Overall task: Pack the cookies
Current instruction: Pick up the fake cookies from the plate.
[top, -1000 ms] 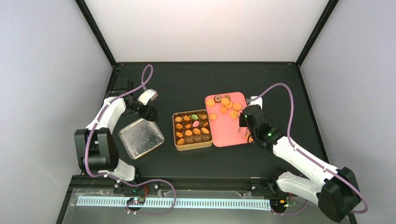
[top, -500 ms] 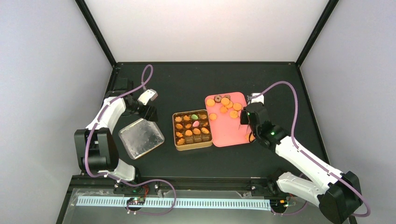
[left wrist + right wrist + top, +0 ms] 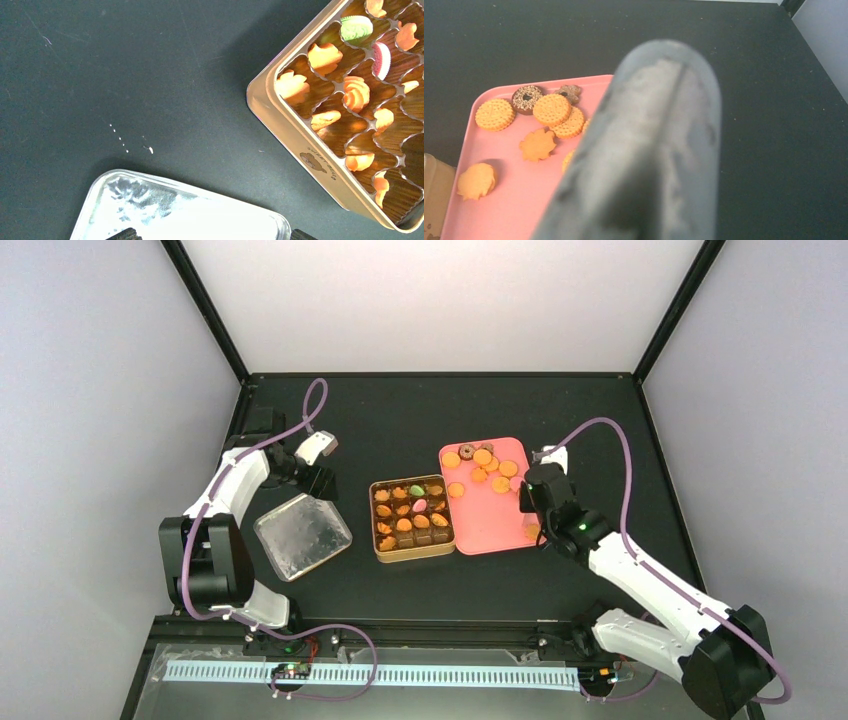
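Observation:
Several orange cookies (image 3: 480, 465) and a dark ring one lie on the pink tray (image 3: 490, 525); the right wrist view shows them (image 3: 552, 109) at the tray's far end. More cookies (image 3: 356, 92), among them a green and a pink one, fill cells of the brown tin (image 3: 412, 550). My right gripper (image 3: 533, 495) hangs over the tray's right side, shut on the metal tongs (image 3: 659, 150), which block much of its view. My left gripper (image 3: 212, 235) stands open just above the silver lid (image 3: 190, 215), with only its fingertips (image 3: 122, 234) showing.
The silver lid (image 3: 302, 535) lies left of the tin on the black table. Crumbs (image 3: 127, 142) dot the mat beside it. Dark frame posts and grey walls close in the back and sides.
My right gripper with the tongs has shifted a little to the right and back over the tray. The left arm has not moved.

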`<state>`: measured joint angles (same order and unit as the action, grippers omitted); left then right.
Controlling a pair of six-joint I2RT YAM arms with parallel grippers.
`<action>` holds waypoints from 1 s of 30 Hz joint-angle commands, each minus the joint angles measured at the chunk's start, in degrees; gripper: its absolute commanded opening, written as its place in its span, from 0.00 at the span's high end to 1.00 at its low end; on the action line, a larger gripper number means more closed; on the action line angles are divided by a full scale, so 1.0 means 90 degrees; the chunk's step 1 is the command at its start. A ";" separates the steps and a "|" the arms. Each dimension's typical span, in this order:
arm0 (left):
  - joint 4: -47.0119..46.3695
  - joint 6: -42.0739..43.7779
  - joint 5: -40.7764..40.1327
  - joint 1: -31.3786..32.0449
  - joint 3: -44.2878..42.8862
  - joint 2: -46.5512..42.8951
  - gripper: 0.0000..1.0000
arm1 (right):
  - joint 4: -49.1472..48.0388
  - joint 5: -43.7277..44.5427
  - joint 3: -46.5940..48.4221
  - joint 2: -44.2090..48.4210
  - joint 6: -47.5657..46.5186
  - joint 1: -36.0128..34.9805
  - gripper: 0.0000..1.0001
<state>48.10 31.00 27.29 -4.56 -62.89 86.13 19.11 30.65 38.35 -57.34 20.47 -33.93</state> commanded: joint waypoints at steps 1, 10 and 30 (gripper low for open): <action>0.0059 0.0128 0.0157 -0.0063 -0.0170 -0.0040 0.20 | -0.0005 0.0310 0.0014 -0.0097 0.0027 0.0050 0.66; 0.0092 0.0120 0.0171 -0.0064 -0.0235 -0.0020 0.20 | -0.0264 0.0160 -0.0189 -0.0274 0.0061 0.0050 0.66; 0.0096 0.0124 0.0167 -0.0061 -0.0285 0.0001 0.20 | -0.0304 -0.0434 0.0501 0.0261 -0.0456 0.0050 0.99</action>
<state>48.12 31.07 27.31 -4.56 -62.89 86.13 18.50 30.28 38.59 -57.47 18.33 -33.87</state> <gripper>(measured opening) 0.800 0.180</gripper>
